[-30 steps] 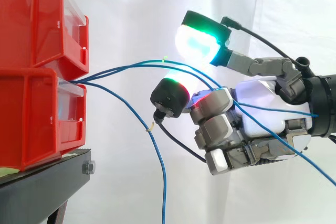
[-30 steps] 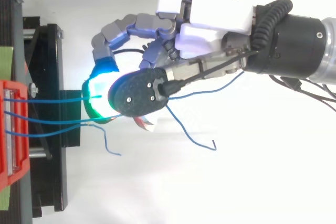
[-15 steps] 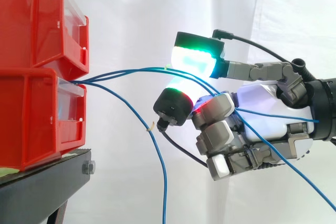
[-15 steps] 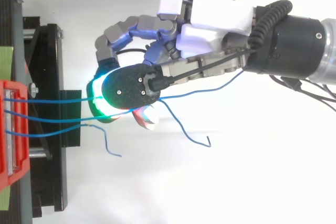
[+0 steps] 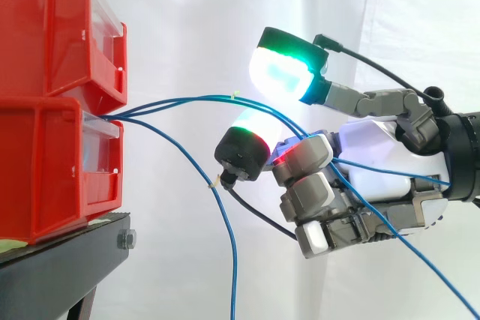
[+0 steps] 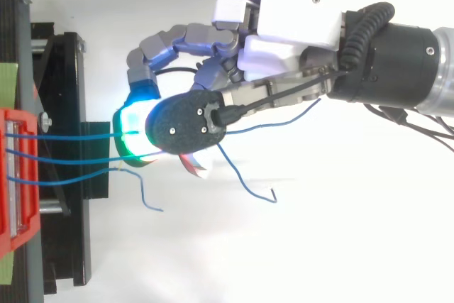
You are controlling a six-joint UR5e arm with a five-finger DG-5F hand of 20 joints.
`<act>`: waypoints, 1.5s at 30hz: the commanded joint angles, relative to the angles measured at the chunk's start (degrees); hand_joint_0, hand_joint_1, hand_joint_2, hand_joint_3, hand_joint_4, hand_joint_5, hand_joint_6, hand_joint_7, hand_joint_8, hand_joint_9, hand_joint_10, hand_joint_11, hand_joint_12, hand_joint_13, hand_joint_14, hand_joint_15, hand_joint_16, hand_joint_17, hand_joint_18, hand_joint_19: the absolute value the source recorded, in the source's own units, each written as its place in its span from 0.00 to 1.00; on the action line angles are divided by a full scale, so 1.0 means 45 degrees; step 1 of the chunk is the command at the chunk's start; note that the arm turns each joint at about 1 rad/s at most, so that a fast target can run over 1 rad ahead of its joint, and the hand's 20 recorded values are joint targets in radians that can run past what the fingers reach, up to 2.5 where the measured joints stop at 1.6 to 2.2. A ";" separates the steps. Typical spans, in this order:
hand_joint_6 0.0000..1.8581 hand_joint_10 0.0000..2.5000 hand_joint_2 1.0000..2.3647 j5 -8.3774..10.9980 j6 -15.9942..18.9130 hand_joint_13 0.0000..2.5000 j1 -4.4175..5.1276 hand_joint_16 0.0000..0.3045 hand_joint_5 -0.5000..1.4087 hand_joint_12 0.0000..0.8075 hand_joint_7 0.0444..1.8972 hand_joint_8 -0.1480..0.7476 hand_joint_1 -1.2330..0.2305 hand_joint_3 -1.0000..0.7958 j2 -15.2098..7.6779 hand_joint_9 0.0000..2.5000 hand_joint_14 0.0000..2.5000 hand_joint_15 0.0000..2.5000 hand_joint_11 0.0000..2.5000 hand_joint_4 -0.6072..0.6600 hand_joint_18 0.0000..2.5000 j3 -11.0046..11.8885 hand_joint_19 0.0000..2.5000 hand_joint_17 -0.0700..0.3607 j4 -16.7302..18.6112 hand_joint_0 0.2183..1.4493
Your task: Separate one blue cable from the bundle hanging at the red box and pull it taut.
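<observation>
Side view: the hand [image 5: 375, 144] sits at middle right. Its fingers [image 5: 307, 185] are curled, and two blue cables [image 5: 195, 97] run through the curl. They cross the palm and pass behind the topmost curled finger. The green pad [image 5: 281, 73] is tilted up and stands apart above them. A red-banded pad [image 5: 247, 136] points left just beneath them.

Half a second ago the green pad lay flatter and lower, close over the cables. It has since lifted, and the hand itself has barely shifted.

From the hand the cables arc left and up, then dip to the front of the lower red bin [image 5: 45, 155] at the left edge. A third cable [image 5: 234, 260] leaves the same spot and drops to the bottom edge. It carries a small pale tag [image 5: 216, 181]. The bins stand on a black stand [image 5: 67, 260] at lower left.

From above, the hand [image 6: 291, 30] fills the upper middle. One loose end [image 6: 248, 186] curls at centre, a little further left than before.
</observation>
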 commanded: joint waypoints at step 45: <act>0.45 0.00 0.00 -0.0956 -0.0332 0.18 -0.0075 0.20 0.20 0.47 0.67 0.40 0.30 0.57 0.0309 0.16 0.00 0.05 0.00 0.41 0.18 -0.0001 0.06 0.48 -0.1081 0.30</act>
